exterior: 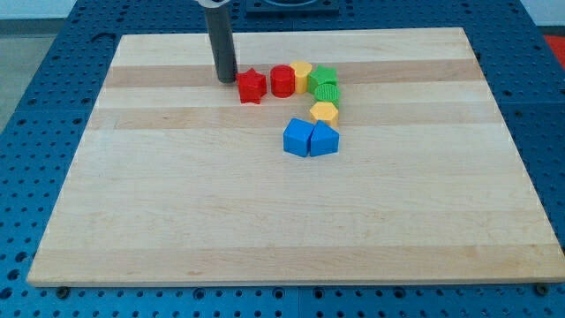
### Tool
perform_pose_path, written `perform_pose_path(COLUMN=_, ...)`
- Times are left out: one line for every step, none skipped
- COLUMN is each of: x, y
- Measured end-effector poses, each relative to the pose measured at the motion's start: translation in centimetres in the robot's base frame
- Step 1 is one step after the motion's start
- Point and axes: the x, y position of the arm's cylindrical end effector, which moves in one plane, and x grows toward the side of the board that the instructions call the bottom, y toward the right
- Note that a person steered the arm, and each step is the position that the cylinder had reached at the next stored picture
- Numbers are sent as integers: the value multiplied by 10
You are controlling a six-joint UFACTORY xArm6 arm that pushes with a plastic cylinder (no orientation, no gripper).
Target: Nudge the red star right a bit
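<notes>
The red star (252, 86) lies on the wooden board near the view's top, left of centre. My tip (227, 79) stands just to the star's left, very close to it or touching. Right of the star, with a small gap, is a red cylinder (282, 80). The rod rises from the tip to the view's top edge.
A yellow block (302, 76) and a green block (323, 76) sit right of the red cylinder. A second green block (327, 92) and a yellow hexagon (325, 111) run downward. Two blue blocks (298, 138) (324, 140) lie below. The board's top edge (291, 33) is near.
</notes>
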Motion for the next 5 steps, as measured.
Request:
perform_pose_path(x=0, y=-34)
perform_pose_path(x=0, y=-42)
perform_pose_path(x=0, y=-40)
perform_pose_path(x=7, y=-40)
perform_pose_path(x=15, y=-38)
